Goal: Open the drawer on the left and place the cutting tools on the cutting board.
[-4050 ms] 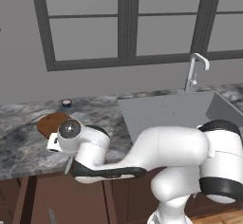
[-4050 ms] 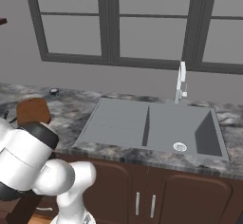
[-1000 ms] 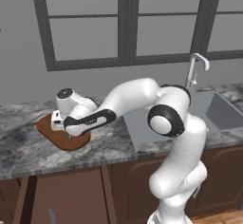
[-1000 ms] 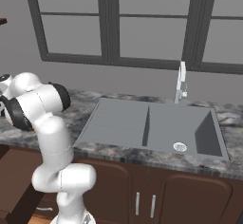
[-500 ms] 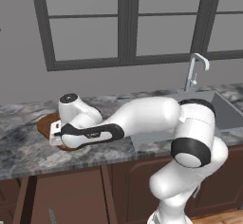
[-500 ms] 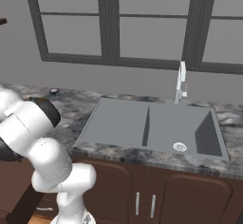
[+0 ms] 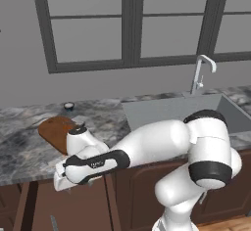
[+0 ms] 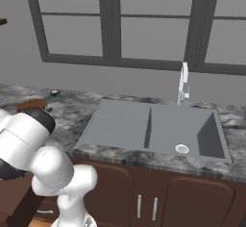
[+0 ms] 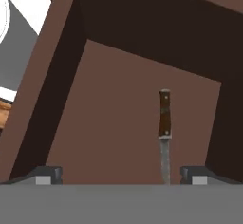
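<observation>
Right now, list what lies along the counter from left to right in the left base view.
cutting board → small dark cup → sink basin → faucet

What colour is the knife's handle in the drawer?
Dark brown, on the knife; the hand view shows it best.
</observation>
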Available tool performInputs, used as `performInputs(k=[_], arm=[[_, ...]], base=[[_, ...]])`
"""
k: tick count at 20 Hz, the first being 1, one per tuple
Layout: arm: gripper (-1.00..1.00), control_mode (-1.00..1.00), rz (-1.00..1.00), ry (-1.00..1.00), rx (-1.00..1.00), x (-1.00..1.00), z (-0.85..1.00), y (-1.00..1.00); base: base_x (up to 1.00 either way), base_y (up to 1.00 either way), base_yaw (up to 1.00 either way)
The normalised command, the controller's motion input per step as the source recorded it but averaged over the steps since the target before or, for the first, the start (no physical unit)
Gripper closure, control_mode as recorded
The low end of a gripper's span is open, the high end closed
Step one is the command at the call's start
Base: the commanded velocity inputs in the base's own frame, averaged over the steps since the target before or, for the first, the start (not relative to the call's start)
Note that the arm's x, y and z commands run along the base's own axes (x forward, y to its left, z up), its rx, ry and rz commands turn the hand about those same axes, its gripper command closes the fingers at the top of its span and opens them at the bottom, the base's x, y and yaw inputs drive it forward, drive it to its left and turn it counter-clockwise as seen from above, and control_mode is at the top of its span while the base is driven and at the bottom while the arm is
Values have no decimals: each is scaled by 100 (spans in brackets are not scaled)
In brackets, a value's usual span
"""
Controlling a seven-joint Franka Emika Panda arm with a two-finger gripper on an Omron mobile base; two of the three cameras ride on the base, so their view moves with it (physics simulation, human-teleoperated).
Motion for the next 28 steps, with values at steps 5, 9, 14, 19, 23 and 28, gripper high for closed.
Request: performInputs(k=[5, 9, 14, 19, 23, 28], arm=[[-100, -100, 3, 1, -4, -41, -16, 20], [-100, -100, 0, -6, -7, -58, -38, 56], [-100, -100, 0, 0, 0, -25, -29, 46], [-100, -100, 0, 0, 0, 0, -24, 21], [-100, -100, 0, 0, 0, -1, -31, 24], [-100, -100, 0, 0, -1, -2, -18, 40]], base=[[0, 0, 0], [0, 0, 0], [0, 0, 0], [0, 0, 0], [0, 0, 0], [0, 0, 0]])
